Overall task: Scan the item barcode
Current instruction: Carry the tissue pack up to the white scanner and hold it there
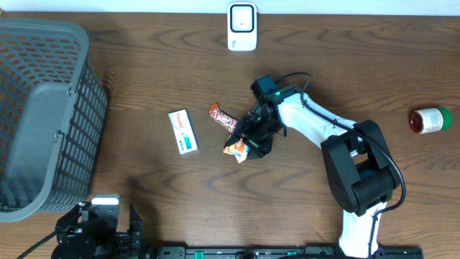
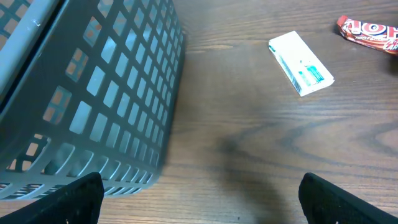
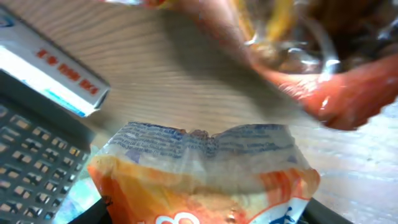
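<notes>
Orange snack packet (image 1: 235,149) sits between the right gripper's (image 1: 249,142) fingers — clamped or not, I cannot tell — left gripper (image 2: 208,208) gapes wide, barcode scanner (image 1: 242,26) well apart, nothing scanned yet.

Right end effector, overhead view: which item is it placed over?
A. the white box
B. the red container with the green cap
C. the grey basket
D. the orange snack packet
D: the right end effector sits right over the orange snack packet, and the white box lies apart from it, untouched.
</notes>
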Action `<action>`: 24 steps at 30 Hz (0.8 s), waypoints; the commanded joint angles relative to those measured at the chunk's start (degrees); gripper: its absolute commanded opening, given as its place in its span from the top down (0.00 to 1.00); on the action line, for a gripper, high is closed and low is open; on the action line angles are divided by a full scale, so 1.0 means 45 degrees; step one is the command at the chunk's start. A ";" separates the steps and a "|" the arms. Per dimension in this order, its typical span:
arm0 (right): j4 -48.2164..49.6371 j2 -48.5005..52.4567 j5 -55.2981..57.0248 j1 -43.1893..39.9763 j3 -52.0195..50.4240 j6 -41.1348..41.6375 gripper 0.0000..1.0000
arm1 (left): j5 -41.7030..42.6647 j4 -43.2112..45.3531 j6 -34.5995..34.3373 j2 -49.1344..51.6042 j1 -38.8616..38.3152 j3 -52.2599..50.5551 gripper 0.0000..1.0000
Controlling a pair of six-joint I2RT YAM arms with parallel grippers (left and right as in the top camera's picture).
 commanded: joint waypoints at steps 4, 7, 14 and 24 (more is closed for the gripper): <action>-0.0894 -0.0661 0.1452 -0.0112 0.3274 -0.0714 0.38 | 0.0073 -0.0010 -0.0024 -0.0068 -0.0063 0.0063 0.01; -0.1132 -0.1107 0.3415 -0.0112 0.4420 -0.1025 0.37 | 0.0078 -0.0010 -0.0024 -0.0073 -0.0063 0.0063 0.01; 0.0296 -0.1331 0.8582 -0.0083 0.5474 -0.2263 0.32 | 0.0073 -0.0010 -0.0024 -0.0068 -0.0063 0.0063 0.01; 0.6266 0.0461 1.3245 -0.0126 0.5469 -0.5508 0.32 | 0.0073 -0.0010 -0.0024 -0.0068 -0.0063 0.0063 0.01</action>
